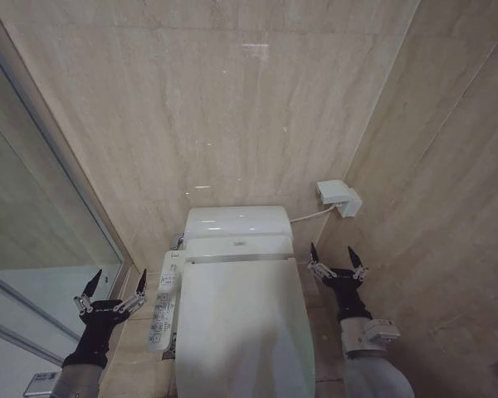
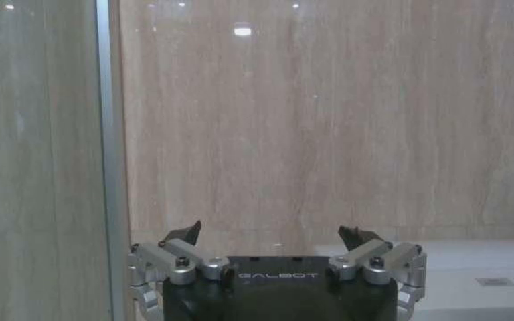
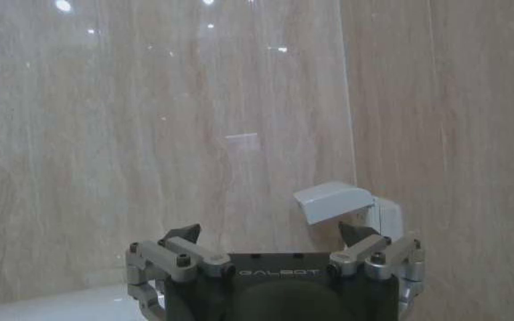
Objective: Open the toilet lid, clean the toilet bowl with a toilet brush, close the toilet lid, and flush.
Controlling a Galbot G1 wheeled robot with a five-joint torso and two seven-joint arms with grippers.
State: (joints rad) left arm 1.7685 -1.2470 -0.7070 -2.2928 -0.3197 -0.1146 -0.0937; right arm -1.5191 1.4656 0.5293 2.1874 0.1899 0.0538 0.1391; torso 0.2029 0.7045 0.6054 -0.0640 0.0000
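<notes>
You're looking at two matching arms: grey sleeves, then black wrists. Your left gripper (image 1: pixel 114 288) and right gripper (image 1: pixel 337 259) each carry two black pointed fingertips (image 1: pixel 94 282) on silver linkages with round screws. Each black gripper body reads "GALBOT" in pale letters. A pale bracket sits on the right forearm.

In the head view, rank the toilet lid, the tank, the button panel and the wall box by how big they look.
1. toilet lid, closed, largest.
2. tank.
3. button panel.
4. wall box, smallest; it sits farther from the camera, so its true size is unsure.
</notes>
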